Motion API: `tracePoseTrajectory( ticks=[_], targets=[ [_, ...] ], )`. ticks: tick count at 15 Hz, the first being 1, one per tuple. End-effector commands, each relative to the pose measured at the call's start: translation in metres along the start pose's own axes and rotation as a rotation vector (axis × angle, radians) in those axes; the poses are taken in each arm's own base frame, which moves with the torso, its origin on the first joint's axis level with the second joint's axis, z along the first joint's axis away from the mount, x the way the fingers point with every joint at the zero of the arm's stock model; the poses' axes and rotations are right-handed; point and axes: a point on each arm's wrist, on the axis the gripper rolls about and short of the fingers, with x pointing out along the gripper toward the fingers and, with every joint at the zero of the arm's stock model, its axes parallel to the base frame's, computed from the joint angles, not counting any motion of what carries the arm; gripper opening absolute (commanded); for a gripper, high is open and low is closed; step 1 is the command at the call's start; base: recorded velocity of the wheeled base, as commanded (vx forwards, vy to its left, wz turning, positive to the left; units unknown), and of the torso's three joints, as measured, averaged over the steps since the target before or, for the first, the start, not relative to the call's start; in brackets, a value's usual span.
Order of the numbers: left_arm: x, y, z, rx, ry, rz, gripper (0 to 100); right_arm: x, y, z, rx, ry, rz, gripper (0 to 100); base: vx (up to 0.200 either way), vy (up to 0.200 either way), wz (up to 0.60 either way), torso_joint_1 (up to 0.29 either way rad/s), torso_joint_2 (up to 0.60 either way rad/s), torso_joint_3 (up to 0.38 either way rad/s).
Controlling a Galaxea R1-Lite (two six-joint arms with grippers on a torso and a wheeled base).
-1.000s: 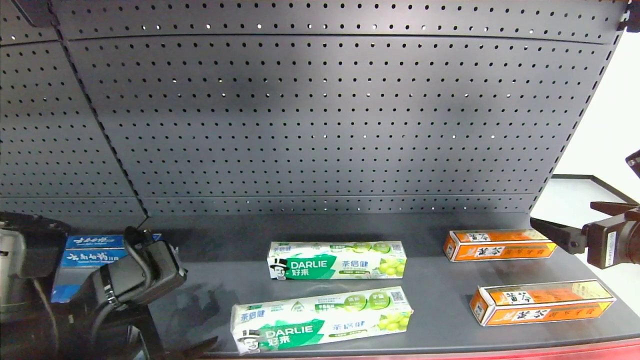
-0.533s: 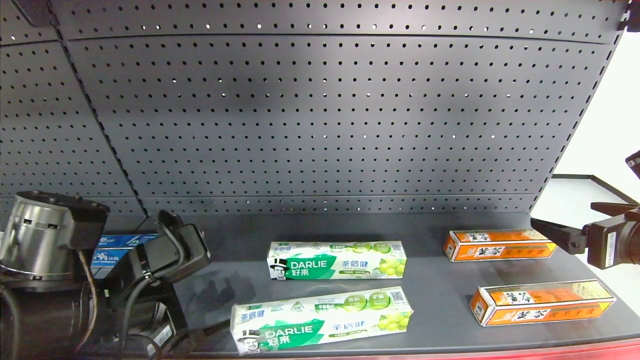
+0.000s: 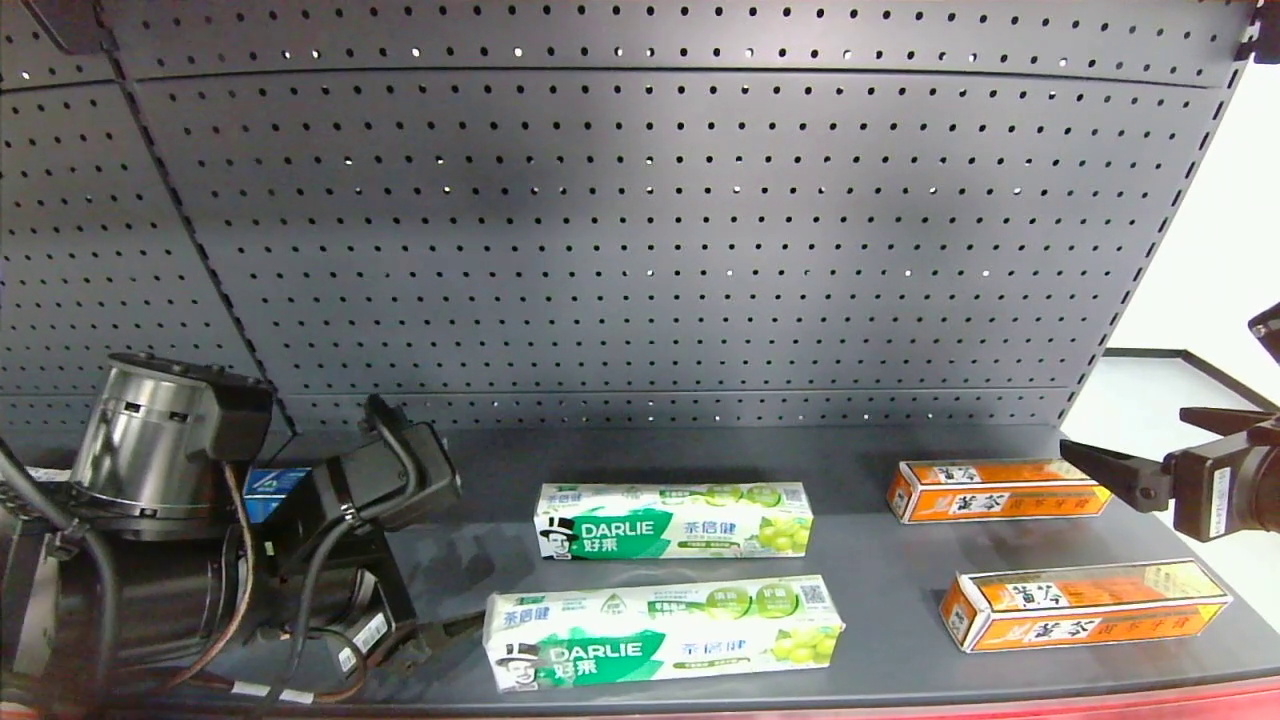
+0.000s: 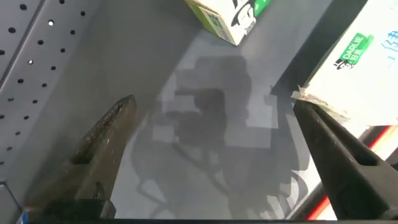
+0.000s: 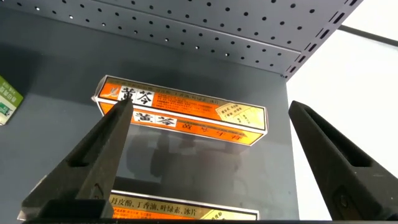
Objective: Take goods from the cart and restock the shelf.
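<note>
Two green toothpaste boxes lie mid-shelf, one at the back and one at the front. My left gripper is low at the front box's left end, open. In the left wrist view the left gripper has one finger against the front green box; the back box's corner lies beyond. Two orange boxes lie at the right. My right gripper hovers by them, open; in its wrist view the right gripper frames the far orange box.
A blue box peeks out behind the left arm at the shelf's far left. The perforated back panel rises behind the dark shelf floor. A red strip marks the front edge. The shelf ends at the right, past the orange boxes.
My left arm has moved rightward along the shelf, covering most of the blue boxes. The front green box has slid right and straightened. The right arm stays put.
</note>
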Motion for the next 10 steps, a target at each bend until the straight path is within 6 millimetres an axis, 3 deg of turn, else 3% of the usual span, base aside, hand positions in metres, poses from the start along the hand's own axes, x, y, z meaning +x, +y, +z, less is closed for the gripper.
tracePoseTrajectory(
  ticks=[1, 10],
  targets=[
    [0.0041, 0.0017, 0.0022, 0.000, 0.003, -0.003, 100, -0.0002, 0.0002, -0.0004, -0.001, 0.000, 0.000, 100, 0.000, 0.000, 0.00, 0.000, 0.00, 0.000],
    [0.0084, 0.0004, 0.0051, 0.008, 0.004, -0.014, 100, -0.0004, 0.0008, -0.0028, -0.002, 0.006, 0.012, 100, 0.000, 0.000, 0.00, 0.000, 0.00, 0.000]
  ],
)
